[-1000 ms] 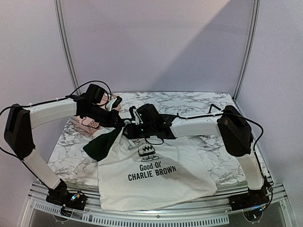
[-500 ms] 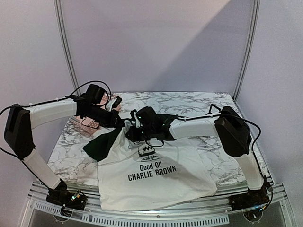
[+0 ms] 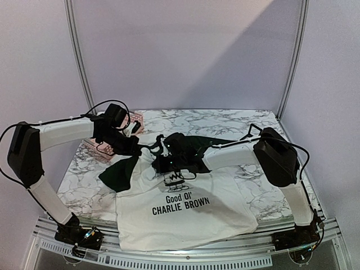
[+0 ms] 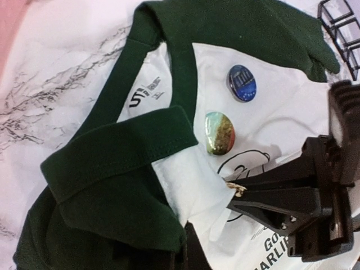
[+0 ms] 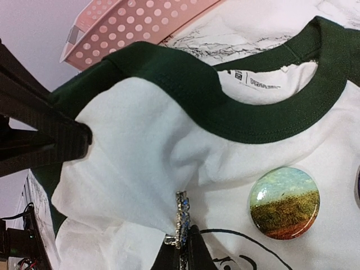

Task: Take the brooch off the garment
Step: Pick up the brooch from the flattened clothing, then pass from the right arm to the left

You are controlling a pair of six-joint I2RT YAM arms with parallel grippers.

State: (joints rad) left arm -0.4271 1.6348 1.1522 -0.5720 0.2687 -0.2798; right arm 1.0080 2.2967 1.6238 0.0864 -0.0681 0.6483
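Fabric of the garment (image 3: 185, 216) is bunched up between my two claws. This white T-shirt lies on the marble table (image 3: 236, 121) with the chest print facing up and the collar to the far side. My left claw (image 5: 81, 138) is pressed together on a fold of white cloth just below the dark green collar. My right claw (image 5: 184, 247) is clamped on the brooch (image 5: 181, 216), a small silver glittering piece that touches the cloth, beside a round landscape badge (image 5: 284, 202). A blue badge (image 4: 242, 82) sits near that one. A pink dotted tray (image 5: 129, 28) lies behind the shirt.
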